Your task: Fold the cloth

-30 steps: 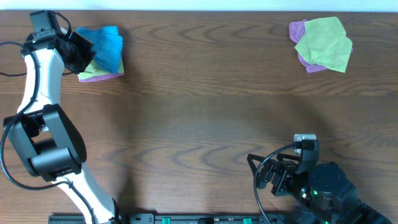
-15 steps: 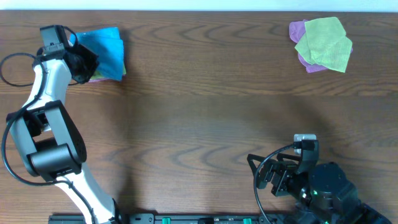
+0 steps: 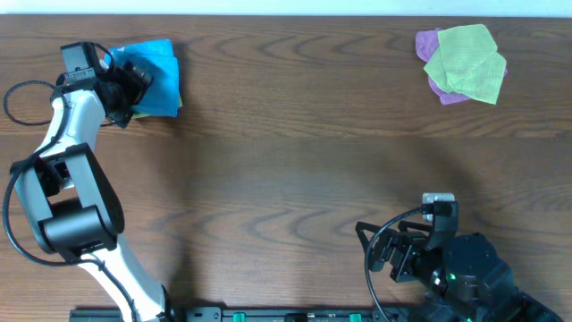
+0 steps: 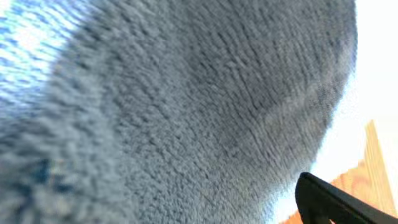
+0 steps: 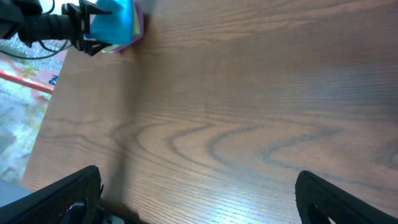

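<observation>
At the far left corner of the worktop, no longer lifting the cloth as a second ago; now lying spread over its pile, hiding most of the purple and lime seen under it before, leaving only a thin lime sliver at the near edge. Sitting close to the far and left edges, with wide bare wood stretching toward the lime-green cloth and purple cloth at the far right corner. Standing with jaws spread at the cloth's left side, the left tool, right against the fabric but gripping nothing. Waiting at the near right, the right tool, gaping fully, holding nothing.
</observation>
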